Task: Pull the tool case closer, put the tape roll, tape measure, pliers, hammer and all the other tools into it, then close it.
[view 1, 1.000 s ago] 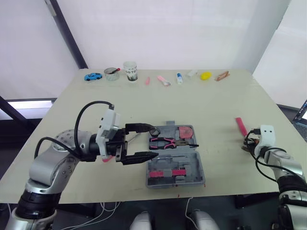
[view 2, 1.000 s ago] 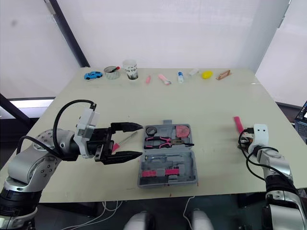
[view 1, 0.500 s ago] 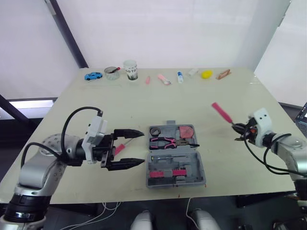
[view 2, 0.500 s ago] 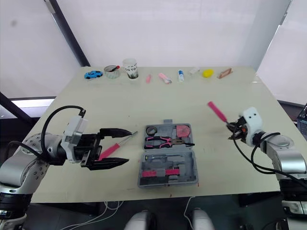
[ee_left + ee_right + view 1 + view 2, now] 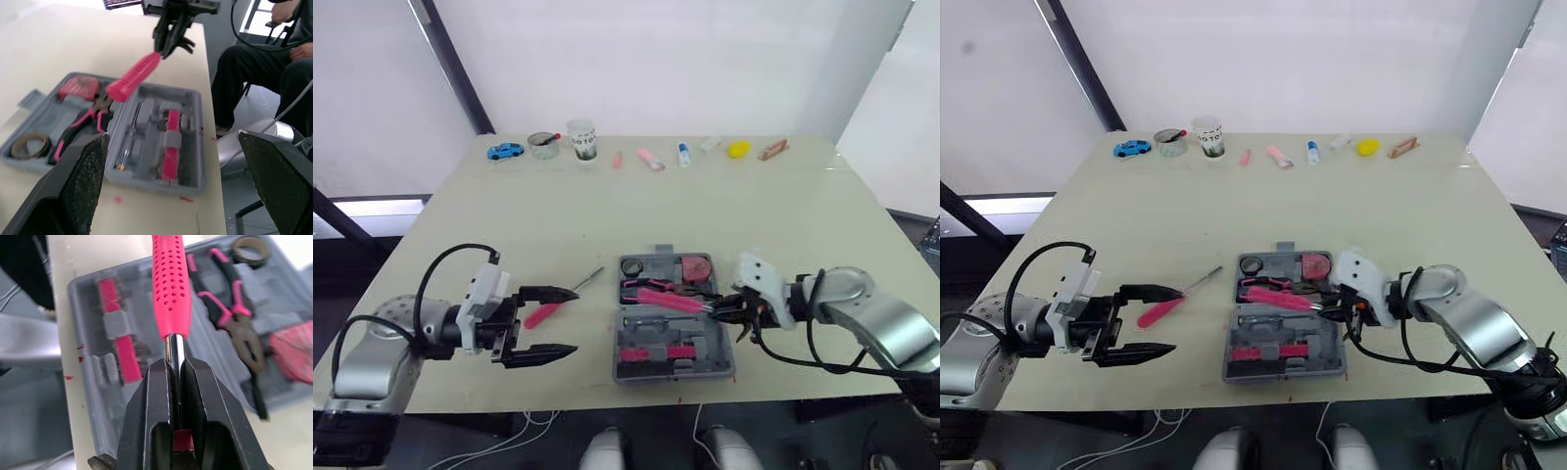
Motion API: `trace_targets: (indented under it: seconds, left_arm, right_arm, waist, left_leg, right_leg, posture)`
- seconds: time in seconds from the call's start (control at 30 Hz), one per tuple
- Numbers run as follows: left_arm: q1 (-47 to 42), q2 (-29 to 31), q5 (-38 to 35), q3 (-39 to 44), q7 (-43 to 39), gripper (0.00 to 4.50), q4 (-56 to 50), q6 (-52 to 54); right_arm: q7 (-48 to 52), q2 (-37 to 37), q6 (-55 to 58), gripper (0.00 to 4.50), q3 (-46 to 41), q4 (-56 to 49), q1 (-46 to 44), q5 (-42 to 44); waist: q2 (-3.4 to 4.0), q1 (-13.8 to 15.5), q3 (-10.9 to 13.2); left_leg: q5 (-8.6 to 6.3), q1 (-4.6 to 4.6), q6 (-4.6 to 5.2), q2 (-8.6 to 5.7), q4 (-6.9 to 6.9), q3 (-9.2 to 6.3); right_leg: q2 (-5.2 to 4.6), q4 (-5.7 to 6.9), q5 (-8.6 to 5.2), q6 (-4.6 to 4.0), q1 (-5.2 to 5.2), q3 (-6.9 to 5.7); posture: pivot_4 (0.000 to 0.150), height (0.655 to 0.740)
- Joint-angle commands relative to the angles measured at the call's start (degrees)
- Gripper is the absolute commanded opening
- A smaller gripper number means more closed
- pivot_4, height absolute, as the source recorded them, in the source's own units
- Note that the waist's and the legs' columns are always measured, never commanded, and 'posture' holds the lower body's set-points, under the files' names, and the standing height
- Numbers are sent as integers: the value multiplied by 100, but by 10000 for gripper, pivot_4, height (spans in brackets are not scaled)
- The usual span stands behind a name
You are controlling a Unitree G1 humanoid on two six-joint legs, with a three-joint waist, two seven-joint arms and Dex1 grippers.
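**Grey tool case lies open, part filled, one tool held over it**

Grey and open, the tool case sits near the front edge of the table, between my two arms. It already holds the tape roll, the tape measure and the pliers. My right gripper pinches the metal shaft of a pink-handled tool, probably the hammer, and holds it above the case. My left gripper hovers spread wide and empty. Just beside it, a pink screwdriver lies on the table outside the case. I judge the packing past halfway. What remains is to set this tool down, add the screwdriver and close the lid.
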Motion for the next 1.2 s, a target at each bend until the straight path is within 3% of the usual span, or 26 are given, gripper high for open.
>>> trace_targets:
  seconds: [0.03,0.43,0.7,1.2]
  left_arm:
    - [84,168,215,142,-328,45000,362,-477]
    - [118,232,360,95,-468,45000,772,-879]
    - [111,276,288,142,-432,45000,651,-777]
    - [47,248,296,115,-426,45000,704,-787]
  right_arm:
    - [150,40,29,166,673,-311,-424,-374]
    - [225,690,-417,166,2192,510,-1280,-1722]
    - [335,894,-706,166,2174,974,-1310,-2053]
    - [589,798,-609,166,1961,889,-1221,-2150]
  waist:
    - [0,4,0]
    - [-6,-7,-3]
    - [-6,-12,-4]
    - [-6,-18,-4]
  left_leg:
    - [0,-3,0,0,0,0]
    - [0,-7,0,1,2,5]
    - [1,-4,0,1,3,4]
    - [1,-4,0,1,3,5]
  right_leg:
    - [0,-1,0,0,-1,-2]
    - [-2,6,0,-1,-9,-3]
    - [-1,11,1,-1,-9,-4]
    - [-1,11,1,-1,-9,-5]
  posture:
    - [1500,7400]
    - [1500,7400]
    - [1500,7400]
    - [1500,7400]
